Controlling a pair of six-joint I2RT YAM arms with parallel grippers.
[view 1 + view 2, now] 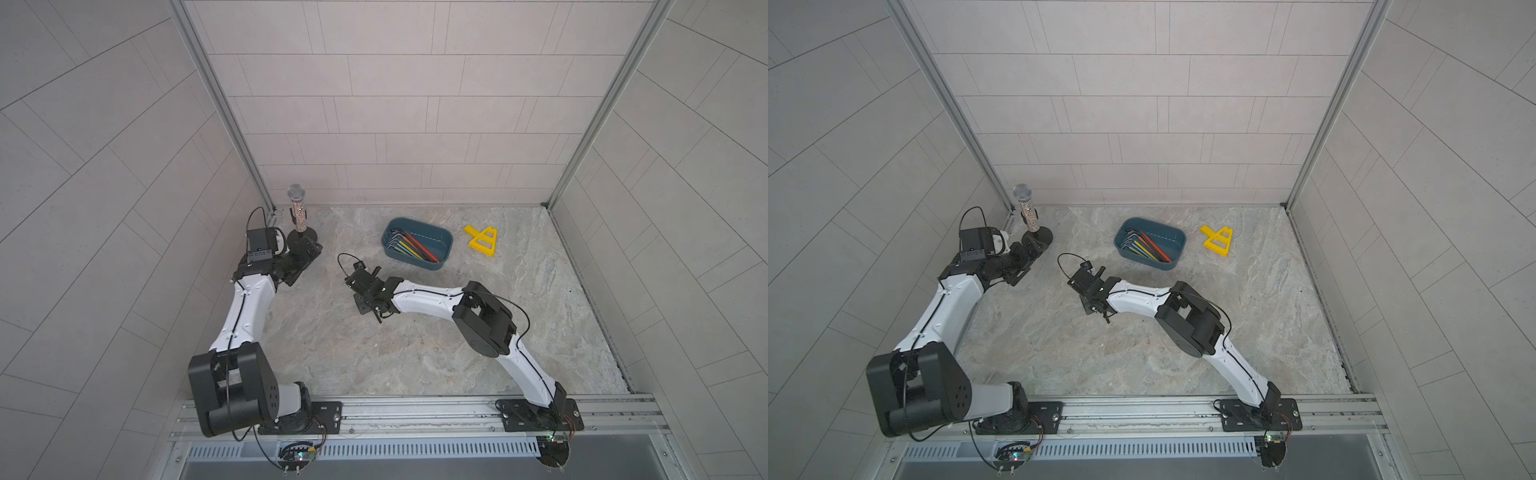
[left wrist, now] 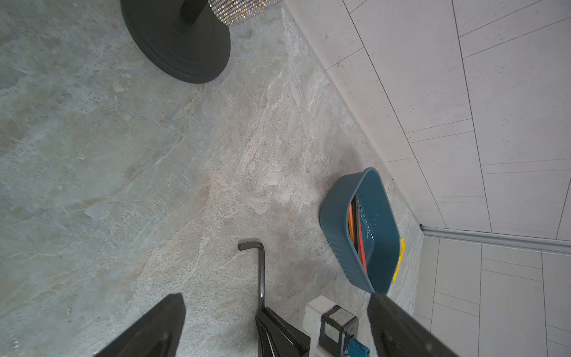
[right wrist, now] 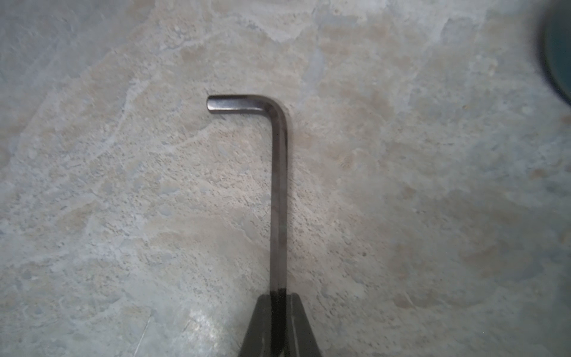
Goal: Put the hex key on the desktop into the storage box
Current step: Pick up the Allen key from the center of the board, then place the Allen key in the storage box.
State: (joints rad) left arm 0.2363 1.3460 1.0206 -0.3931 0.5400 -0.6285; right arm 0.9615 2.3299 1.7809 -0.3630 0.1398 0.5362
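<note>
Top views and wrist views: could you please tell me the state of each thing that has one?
right end effector, shut on the dark hex key at its long arm.
left end effector, open, empty.
dark hex key, gripped, outside the storage box.
storage box, upright, holding coloured hex keys.
coloured hex keys, lying inside the box.
microphone, upright on its stand.
yellow frame, flat on the desktop.

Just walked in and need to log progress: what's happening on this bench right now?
The right gripper is shut on the long shaft of a dark hex key, close to the desktop and short of the storage box. That box already holds several coloured hex keys. The left gripper is open and holds nothing, next to a microphone stand.
</note>
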